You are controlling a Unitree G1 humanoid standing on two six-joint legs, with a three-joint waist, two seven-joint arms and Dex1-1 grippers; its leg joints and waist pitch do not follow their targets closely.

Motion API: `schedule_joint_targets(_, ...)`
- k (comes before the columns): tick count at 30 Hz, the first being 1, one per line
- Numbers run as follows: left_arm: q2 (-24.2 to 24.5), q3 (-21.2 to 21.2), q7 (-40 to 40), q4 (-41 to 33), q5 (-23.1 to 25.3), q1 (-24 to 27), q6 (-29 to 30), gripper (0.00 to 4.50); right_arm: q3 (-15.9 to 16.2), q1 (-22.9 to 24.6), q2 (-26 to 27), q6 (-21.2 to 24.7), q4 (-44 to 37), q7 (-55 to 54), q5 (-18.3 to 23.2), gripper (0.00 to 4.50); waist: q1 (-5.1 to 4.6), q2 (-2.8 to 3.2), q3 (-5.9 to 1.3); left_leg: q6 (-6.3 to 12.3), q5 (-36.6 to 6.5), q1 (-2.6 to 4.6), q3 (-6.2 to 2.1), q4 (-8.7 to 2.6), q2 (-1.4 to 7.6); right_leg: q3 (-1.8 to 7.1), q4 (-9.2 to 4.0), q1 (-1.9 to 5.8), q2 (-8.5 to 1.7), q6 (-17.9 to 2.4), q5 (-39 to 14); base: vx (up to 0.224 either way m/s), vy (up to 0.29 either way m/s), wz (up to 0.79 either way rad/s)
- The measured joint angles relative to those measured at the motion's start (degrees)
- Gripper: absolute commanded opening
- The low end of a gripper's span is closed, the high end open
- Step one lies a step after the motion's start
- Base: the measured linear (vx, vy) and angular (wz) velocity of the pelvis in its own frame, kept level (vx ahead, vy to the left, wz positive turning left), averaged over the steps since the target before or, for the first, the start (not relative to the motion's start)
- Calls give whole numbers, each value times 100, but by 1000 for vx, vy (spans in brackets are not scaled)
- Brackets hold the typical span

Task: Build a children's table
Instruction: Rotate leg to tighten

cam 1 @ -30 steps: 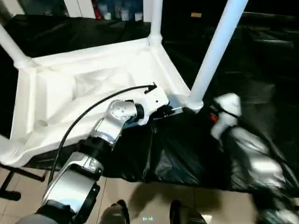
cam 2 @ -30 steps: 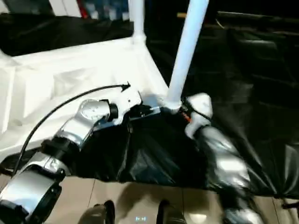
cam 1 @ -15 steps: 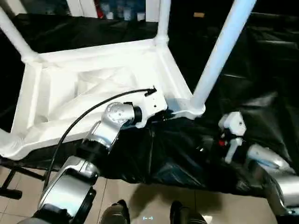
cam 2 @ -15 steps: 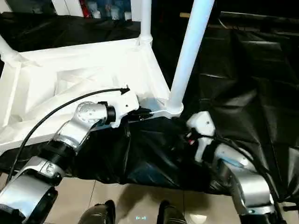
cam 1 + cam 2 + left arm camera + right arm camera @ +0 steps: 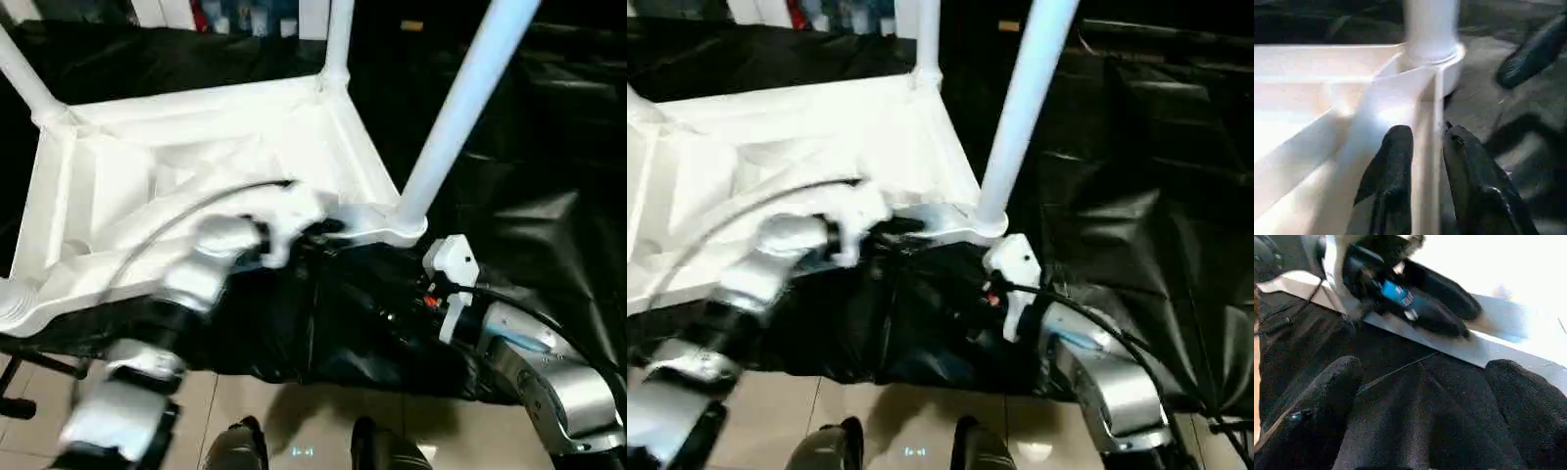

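The children's table [image 5: 196, 166] lies upside down on black cloth, white ribbed underside up. Three tube legs show standing in its corner sockets: near right [image 5: 460, 108], far right [image 5: 338, 39], far left [image 5: 24, 83]. My left gripper [image 5: 1427, 134] straddles the near rim beside the near-right socket [image 5: 1432, 56]. One black finger [image 5: 1396, 152] is inside the rim and the other outside, the jaws slightly open. My right gripper [image 5: 1425, 382] is wide open and empty. It hovers low over the cloth just in front of that corner, pointing at the left gripper's fingers [image 5: 1442, 308].
Crumpled black cloth [image 5: 549, 196] covers the work surface around the table. Its front edge drops to a tiled floor [image 5: 294, 411], where my feet [image 5: 240, 446] show. A dark stand foot [image 5: 20, 406] sits at the lower left. Shelves stand far behind.
My left gripper's jaws have parted on the rim, and that arm is blurred in motion. My right arm has swung left and closer to the near-right corner.
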Motion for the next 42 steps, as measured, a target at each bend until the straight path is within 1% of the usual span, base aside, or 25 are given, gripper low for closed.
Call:
schedule_joint_targets(3,559,255,-306,-488,-278,296,380,168,46,-32,80,0,15,-118,-19,450,-56,-1,0,-30,5,14,2,1,9,2,4,5,5,-9,13,0,0,0)
schedule_joint_targets(4,835,483,-478,-662,-459,403,631,184,52,-53,101,-1,46,-169,-82,450,-63,0,0,-69,6,14,1,-1,9,1,11,5,5,-11,14,0,0,0)
schedule_joint_targets(5,928,598,-555,-743,-557,429,753,194,49,-86,117,-1,94,-204,-105,450,-58,0,0,-78,12,12,1,-2,10,1,12,5,4,-14,16,0,0,0)
schedule_joint_targets(7,1137,792,-886,-1234,-1003,618,1293,200,45,-321,291,-22,329,-374,-177,450,-41,-9,0,-92,20,12,4,0,8,3,20,6,0,-20,19,0,0,0)
schedule_joint_targets(8,1181,814,-995,-1353,-1121,646,1446,200,41,-397,330,-37,391,-438,-193,450,-17,-10,0,-93,21,11,5,2,6,4,21,6,-2,-21,20,0,0,0)
schedule_joint_targets(9,1316,871,-1168,-1620,-1350,767,1749,216,24,-545,464,-85,551,-579,-200,450,-7,-18,0,-95,23,12,9,2,7,6,24,6,-2,-22,20,0,0,0)
schedule_joint_targets(11,1474,888,-1368,-1880,-1577,891,2099,239,-77,-721,609,-146,771,-768,-200,450,4,-20,0,-95,24,13,10,6,7,10,29,5,-2,-22,21,0,0,0)
schedule_joint_targets(12,1596,881,-1482,-2108,-1694,1035,2303,239,-106,-866,684,-176,964,-849,-203,450,3,-21,-1,-95,24,14,11,7,7,10,32,5,-2,-22,21,0,0,0)
schedule_joint_targets(14,1663,854,-1596,-2348,-1808,1166,2513,248,-122,-986,752,-206,1152,-901,-209,450,31,-21,-1,-95,24,14,11,6,8,9,34,5,-2,-22,20,0,0,0)
schedule_joint_targets(15,1715,793,-1653,-2495,-1844,1264,2629,276,-114,-1105,861,-255,1333,-956,-230,450,35,-20,-1,-95,24,15,11,7,9,9,37,5,-1,-22,20,0,0,0)
schedule_joint_targets(16,1743,740,-1660,-2572,-1844,1307,2697,276,-112,-1186,939,-306,1451,-992,-260,450,34,-19,0,-95,24,15,11,8,9,10,40,4,-1,-22,20,0,0,0)
schedule_joint_targets(18,1765,497,-1648,-2765,-1801,1392,2820,285,-69,-1547,1250,-514,1884,-1194,-387,450,30,2,11,-98,25,18,11,22,10,13,64,0,-1,-22,20,0,0,0)
schedule_joint_targets(20,1808,320,-1620,-2855,-1649,1441,2861,309,-71,-1826,1487,-667,2233,-1379,-413,450,13,6,13,-103,28,27,11,23,11,15,78,0,0,-21,19,0,0,0)
schedule_joint_targets(21,1824,233,-1602,-2878,-1576,1456,2873,320,-69,-1918,1582,-721,2342,-1455,-415,450,17,7,14,-109,31,28,8,20,12,14,80,1,1,-21,19,0,0,0)
schedule_joint_targets(23,1910,118,-1548,-2933,-1455,1494,2926,327,-82,-2017,1691,-839,2550,-1550,-421,450,24,12,17,-113,34,31,7,22,16,14,84,1,4,-21,20,0,0,0)
schedule_joint_targets(24,2003,3,-1421,-2937,-1249,1508,2908,331,-114,-2125,1842,-907,2805,-1711,-436,450,18,12,16,-117,36,33,8,23,16,15,87,2,5,-21,20,0,0,0)
schedule_joint_targets(25,2037,-56,-1285,-2918,-1089,1515,2902,345,-169,-2223,1953,-938,2998,-1885,-452,450,5,13,17,-122,39,33,7,22,16,15,87,2,6,-22,21,0,0,0)
schedule_joint_targets(26,2042,-95,-1180,-2907,-967,1522,2896,345,-215,-2288,2037,-973,3119,-2046,-461,450,-3,13,17,-125,41,33,7,21,17,15,87,2,6,-23,21,0,0,0)
schedule_joint_targets(27,2058,-157,-1035,-2903,-821,1539,2884,368,-281,-2403,2144,-1052,3311,-2338,-531,450,-14,13,17,-126,42,33,6,22,17,15,88,2,6,-22,21,0,0,0)
schedule_joint_targets(29,2066,-197,-866,-2911,-706,1556,2888,368,-388,-2539,2278,-1200,3567,-2704,-621,450,-32,12,17,-129,43,32,7,21,17,15,88,2,6,-22,21,0,0,0)
schedule_joint_targets(31,2089,-197,-760,-2923,-662,1558,2894,392,-442,-2637,2309,-1319,3780,-2957,-673,450,-42,11,16,-129,43,29,6,21,16,14,87,2,6,-22,21,0,0,0)
schedule_joint_targets(32,2106,-197,-732,-2938,-647,1560,2896,405,-523,-2705,2343,-1371,3956,-3151,-680,450,-40,11,16,-129,43,28,6,21,15,14,87,2,6,-22,21,0,0,0)
schedule_joint_targets(37,2142,-137,-595,-3064,-645,1664,2896,441,-888,-2949,2292,-1798,4483,-3601,-668,450,31,15,18,-130,45,27,6,30,15,16,92,6,4,-24,22,0,0,0)
schedule_joint_targets(39,2165,-99,-529,-3073,-642,1689,2897,441,-1000,-2986,2241,-1938,4640,-3674,-664,450,55,17,19,-131,45,26,7,31,15,18,94,10,4,-23,23,0,0,0)
schedule_joint_targets(42,2197,-38,-410,-3094,-625,1715,2903,441,-1139,-3115,2185,-2060,4892,-3770,-631,450,62,20,20,-134,47,26,7,33,14,20,101,12,4,-25,26,0,0,0)
